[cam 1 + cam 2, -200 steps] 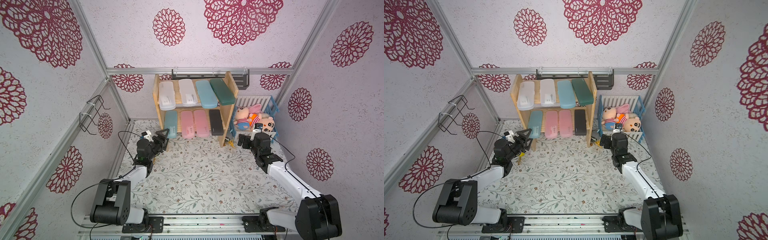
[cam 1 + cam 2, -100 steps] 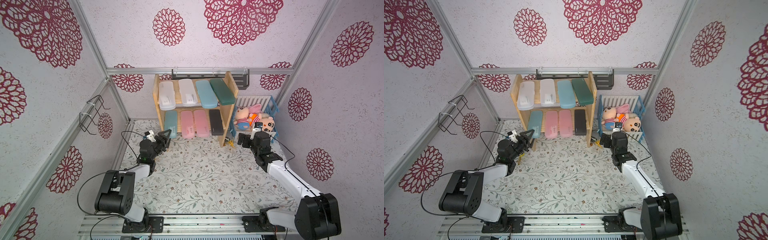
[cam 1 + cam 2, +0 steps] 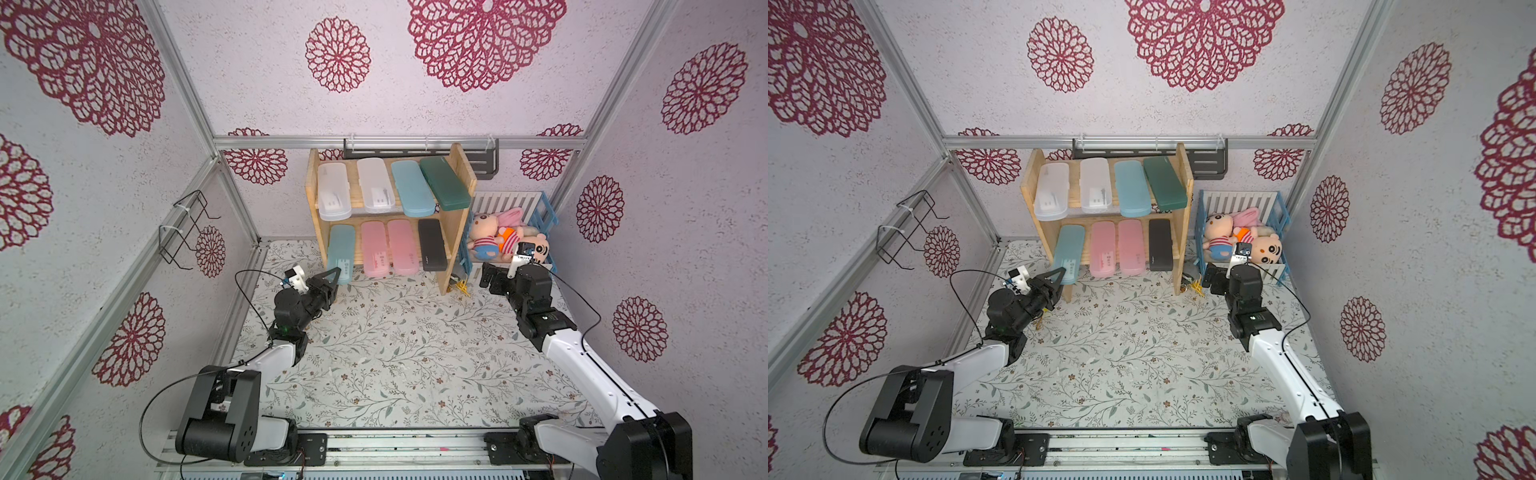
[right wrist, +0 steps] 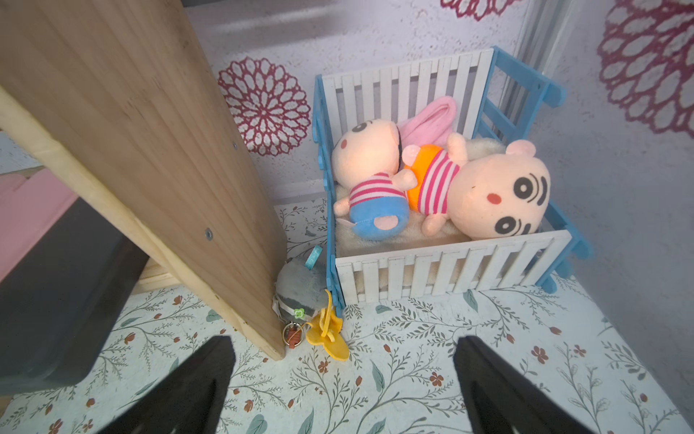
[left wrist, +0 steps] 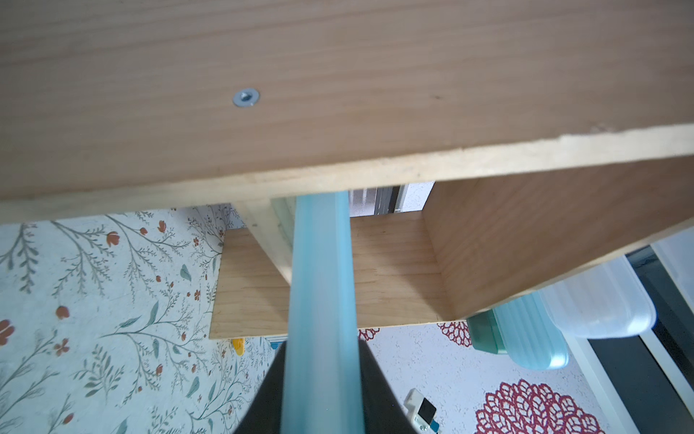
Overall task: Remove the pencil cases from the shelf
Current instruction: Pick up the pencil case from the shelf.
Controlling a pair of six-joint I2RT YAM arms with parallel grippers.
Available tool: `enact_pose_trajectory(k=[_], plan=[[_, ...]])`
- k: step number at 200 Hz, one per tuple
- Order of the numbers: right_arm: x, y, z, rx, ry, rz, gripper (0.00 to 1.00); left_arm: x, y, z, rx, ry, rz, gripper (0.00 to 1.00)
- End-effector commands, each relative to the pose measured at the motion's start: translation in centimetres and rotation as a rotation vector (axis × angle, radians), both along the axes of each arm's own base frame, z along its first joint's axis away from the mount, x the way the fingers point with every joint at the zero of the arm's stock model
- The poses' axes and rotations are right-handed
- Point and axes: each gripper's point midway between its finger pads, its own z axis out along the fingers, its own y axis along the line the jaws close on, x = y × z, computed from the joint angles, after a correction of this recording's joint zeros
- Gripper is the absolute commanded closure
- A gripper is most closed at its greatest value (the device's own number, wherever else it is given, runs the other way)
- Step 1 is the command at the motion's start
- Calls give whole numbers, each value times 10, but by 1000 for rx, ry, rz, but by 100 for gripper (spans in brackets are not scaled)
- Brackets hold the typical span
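Observation:
The wooden shelf (image 3: 455, 232) stands at the back wall with pencil cases on both tiers. On top lie two frosted white cases (image 3: 333, 191), a light blue one (image 3: 411, 189) and a dark green one (image 3: 446, 183). Below lie a light blue case (image 3: 341, 253), two pink cases (image 3: 375, 249) and a black one (image 3: 432, 245). My left gripper (image 3: 334, 275) is shut on the near end of the lower light blue case (image 5: 323, 293), which runs out between the black fingers (image 5: 375, 398). My right gripper (image 4: 343, 375) stands open and empty above the mat, beside the shelf's right side panel (image 4: 131, 131).
A white-and-blue slatted crate (image 3: 544, 216) with plush toys stands right of the shelf. A grey plush and a yellow keychain (image 4: 326, 334) lie at the shelf's right foot. A dark rack (image 3: 484, 162) hangs behind the shelf, and a wire rack (image 3: 187, 232) on the left wall.
My left gripper has reached in to the lower tier and closed on the end of the light blue case. The right arm has barely moved.

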Motion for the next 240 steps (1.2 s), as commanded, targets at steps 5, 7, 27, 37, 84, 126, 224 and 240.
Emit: enact_pose_trajectory(k=[5,7,27,37,84,126,224,240], plan=[[-13,12,20,47,-49,32,2,-17,6,6,109,-53,40,100],[-14,13,21,51,-52,35,2,-19,6,5,120,-51,41,100],[-27,32,21,139,-76,78,1,-43,13,-9,248,-34,86,100],[-37,49,19,208,-87,118,1,-57,21,-18,346,1,123,100],[-81,117,13,368,-115,236,1,-123,64,-19,624,-27,292,100],[-103,186,26,540,-86,430,1,-162,79,7,641,-195,373,100],[-110,348,83,713,0,683,1,-167,64,35,797,-437,345,100],[-107,376,82,733,35,701,1,-171,58,38,822,-482,318,100]])
